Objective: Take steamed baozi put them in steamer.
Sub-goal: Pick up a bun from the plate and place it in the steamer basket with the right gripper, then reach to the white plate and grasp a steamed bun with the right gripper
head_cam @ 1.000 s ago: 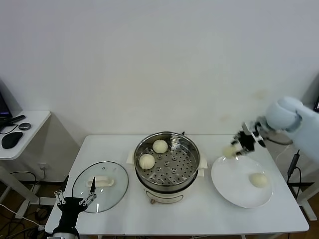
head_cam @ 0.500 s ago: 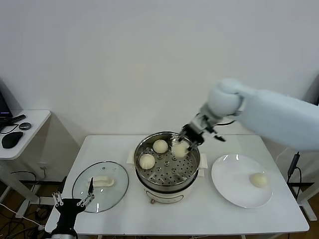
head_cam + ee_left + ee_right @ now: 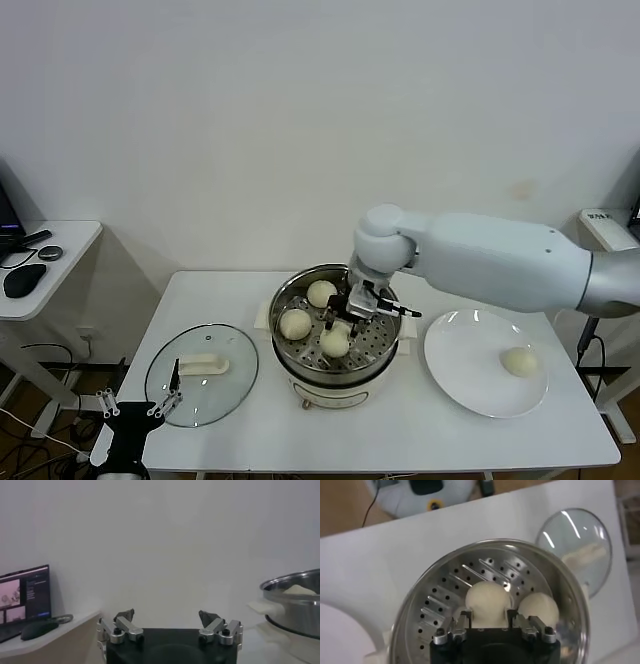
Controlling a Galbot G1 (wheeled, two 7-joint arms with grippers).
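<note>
- White table [image 3: 450,425] against a plain white wall, side desk with a mouse [image 3: 22,282] at far left.
- Left gripper [image 3: 135,409] parked low off the table's front-left corner, fingers spread wide, holding nothing.
- Glass lid [image 3: 200,373] flat on the table, left of the steamer [image 3: 335,322].
- Steamer mid-table — three baozi on its perforated tray: one at back [image 3: 321,293], one at left [image 3: 295,323], one toward the front [image 3: 335,342].
- Right gripper [image 3: 352,311] reaches down into the steamer; the front baozi [image 3: 489,600] sits between its fingertips, just under them. The fingers still clamp it.
- White plate [image 3: 460,375] right of the steamer, fourth baozi [image 3: 518,361] on it, well apart from the gripper.
</note>
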